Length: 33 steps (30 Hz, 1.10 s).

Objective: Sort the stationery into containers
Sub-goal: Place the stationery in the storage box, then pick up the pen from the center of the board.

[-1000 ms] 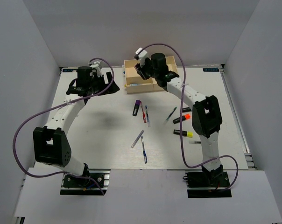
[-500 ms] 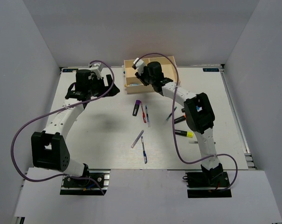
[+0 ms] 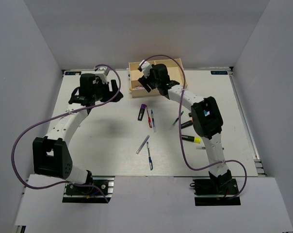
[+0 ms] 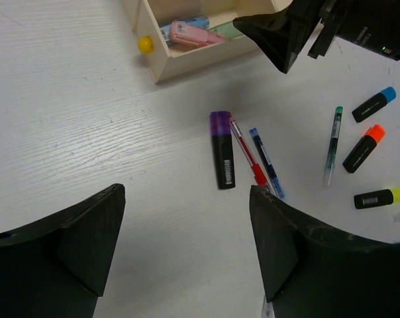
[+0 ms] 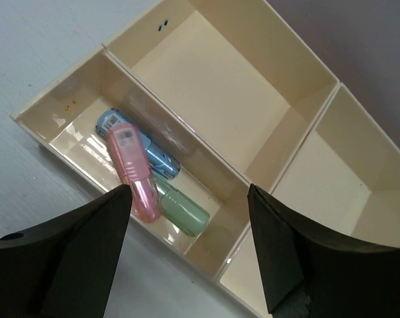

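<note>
The cream tray stands at the back centre; in the right wrist view its narrow compartment holds a pink piece, a blue piece and a green piece. My right gripper hangs open and empty over the tray's front edge. My left gripper is open and empty above the table, left of a purple-ended highlighter, a red pen and a blue pen. A green pen and blue-ended, orange-ended and yellow-ended highlighters lie further right.
A clear pen and another blue pen lie nearer the bases. The right arm's elbow hangs over the highlighters at right. A small yellow ball sits at the tray's corner. Grey walls enclose the table.
The right arm's elbow swung left and its gripper came down and opened at the tray front. The left gripper stayed nearly in place. Both are now open and empty.
</note>
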Each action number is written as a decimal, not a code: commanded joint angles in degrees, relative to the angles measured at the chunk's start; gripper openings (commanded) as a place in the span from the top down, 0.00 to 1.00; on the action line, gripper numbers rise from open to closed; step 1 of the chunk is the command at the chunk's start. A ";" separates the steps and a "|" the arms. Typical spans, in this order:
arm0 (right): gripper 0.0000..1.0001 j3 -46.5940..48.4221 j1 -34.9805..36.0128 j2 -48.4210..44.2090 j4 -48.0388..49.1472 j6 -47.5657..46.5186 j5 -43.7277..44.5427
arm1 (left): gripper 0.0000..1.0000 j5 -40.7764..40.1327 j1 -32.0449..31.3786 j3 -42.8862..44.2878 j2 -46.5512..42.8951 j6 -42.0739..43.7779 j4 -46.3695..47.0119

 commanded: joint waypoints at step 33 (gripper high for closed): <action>0.32 -29.76 -26.70 -47.85 -28.22 29.29 -5.98 | 0.34 -23.26 -22.83 24.72 36.73 9.88 -14.73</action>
